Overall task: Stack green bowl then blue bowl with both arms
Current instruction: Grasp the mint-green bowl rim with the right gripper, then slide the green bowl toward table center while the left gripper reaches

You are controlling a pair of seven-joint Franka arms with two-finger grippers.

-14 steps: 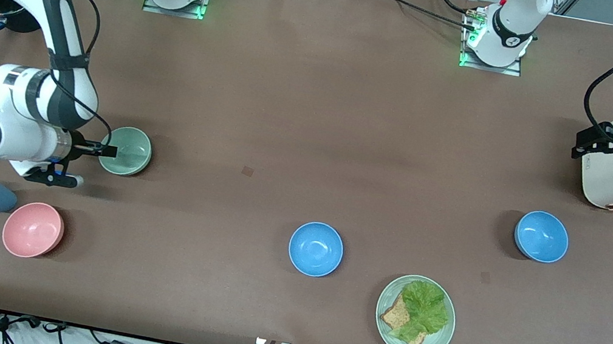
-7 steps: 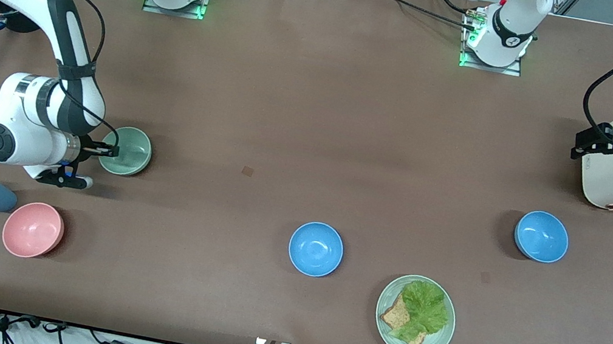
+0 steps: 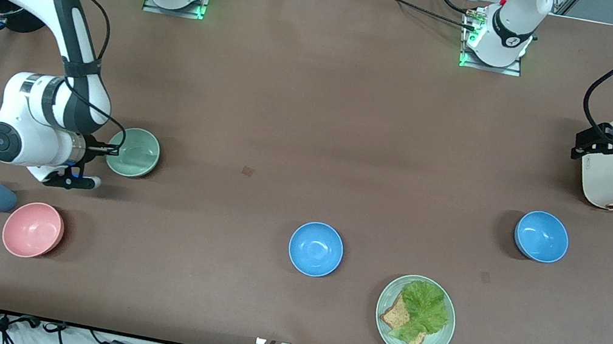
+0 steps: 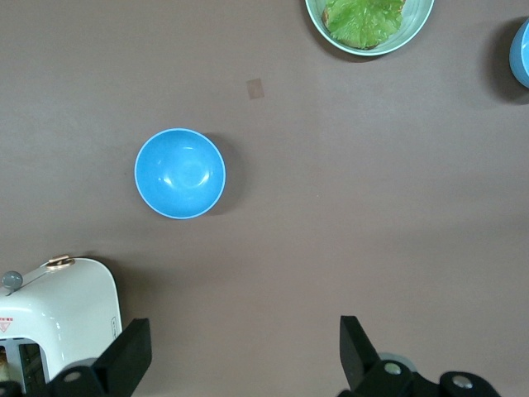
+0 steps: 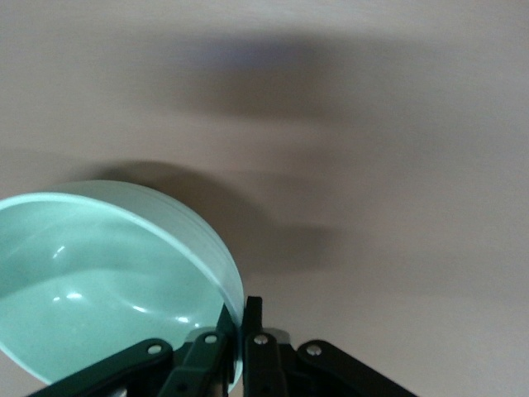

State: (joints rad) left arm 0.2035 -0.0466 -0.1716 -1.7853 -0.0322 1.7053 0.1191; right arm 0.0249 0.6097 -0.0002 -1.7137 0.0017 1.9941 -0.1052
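Front view: my right gripper (image 3: 112, 150) clamped on rim of small pale mint-green glossy bowl (image 3: 135, 153), toward right arm's end of table. Nothing stacked yet. Both bright sky-blue bowls (image 3: 316, 249) (image 3: 541, 236) untouched. Left gripper (image 4: 240, 356) waits spread open, empty, above white appliance (image 3: 607, 173).

No readable text anywhere. Toaster (image 4: 58, 310) carries a small red mark and fine print, illegible. Arm bases show round logos, unreadable.
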